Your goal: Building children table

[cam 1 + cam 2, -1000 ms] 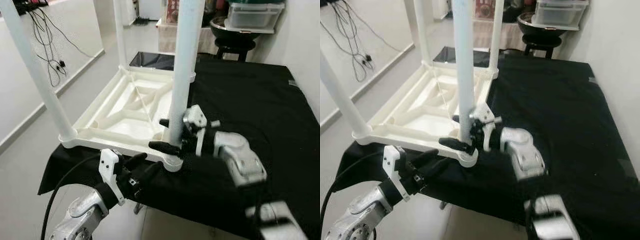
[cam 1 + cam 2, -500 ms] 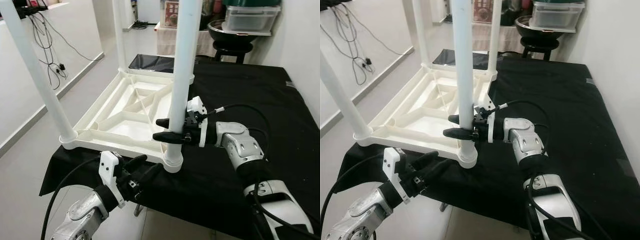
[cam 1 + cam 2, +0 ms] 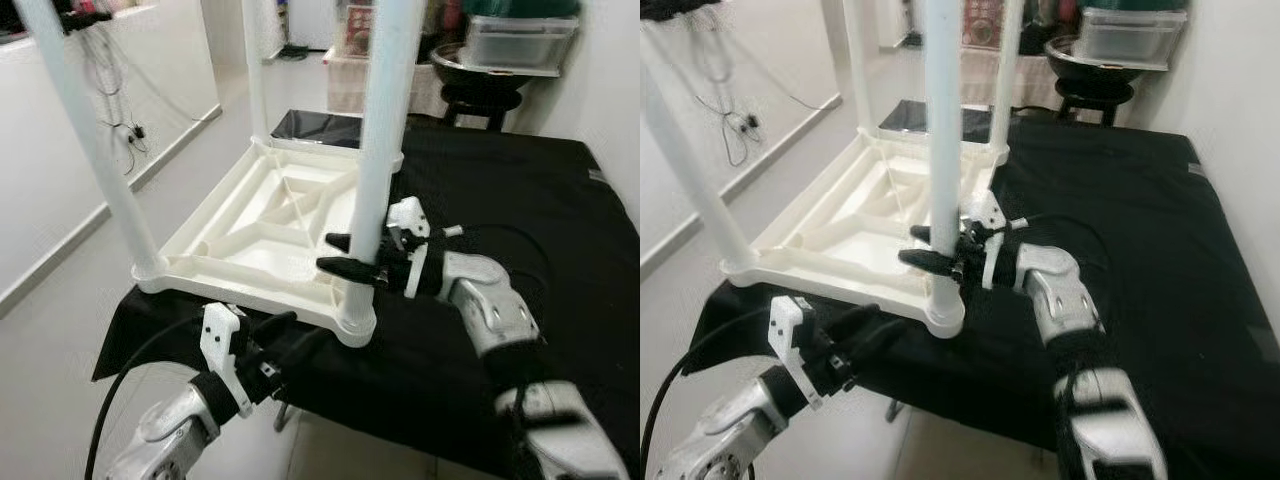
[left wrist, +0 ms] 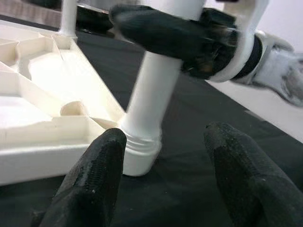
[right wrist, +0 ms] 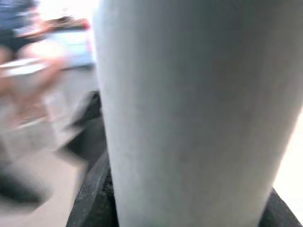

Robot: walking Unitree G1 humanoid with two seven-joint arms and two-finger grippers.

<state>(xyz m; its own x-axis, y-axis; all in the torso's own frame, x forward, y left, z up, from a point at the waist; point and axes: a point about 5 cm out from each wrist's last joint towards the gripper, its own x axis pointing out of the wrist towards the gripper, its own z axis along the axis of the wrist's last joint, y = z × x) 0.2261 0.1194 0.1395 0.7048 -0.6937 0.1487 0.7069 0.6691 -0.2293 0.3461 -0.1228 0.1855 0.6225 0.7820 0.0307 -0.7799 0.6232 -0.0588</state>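
Note:
The white children's table top [image 3: 250, 235] lies upside down on a black-covered table [image 3: 540, 190], with its legs standing up. My right gripper [image 3: 326, 252] reaches in from the right and is shut on the near right leg [image 3: 378, 150], one black finger on each side just above its socket. That leg [image 5: 189, 94] fills the right wrist view, with black pads at its base. My left gripper [image 3: 305, 326] hangs open below the table's front edge, just short of the same corner. In the left wrist view its fingers [image 4: 99, 175] frame the leg's socket [image 4: 142, 151] without touching it.
Three more white legs [image 3: 85, 140] [image 3: 255, 60] rise at the left and far corners. A black stool [image 3: 480, 95] with a clear plastic box [image 3: 520, 35] stands behind the table. Cables [image 3: 120, 110] hang down the wall at the left. The black cloth's front edge drops off near me.
The right gripper's fingers have drawn closer together around the leg, a little higher above the socket. The camera has shifted slightly. The left gripper has stayed open in the same place.

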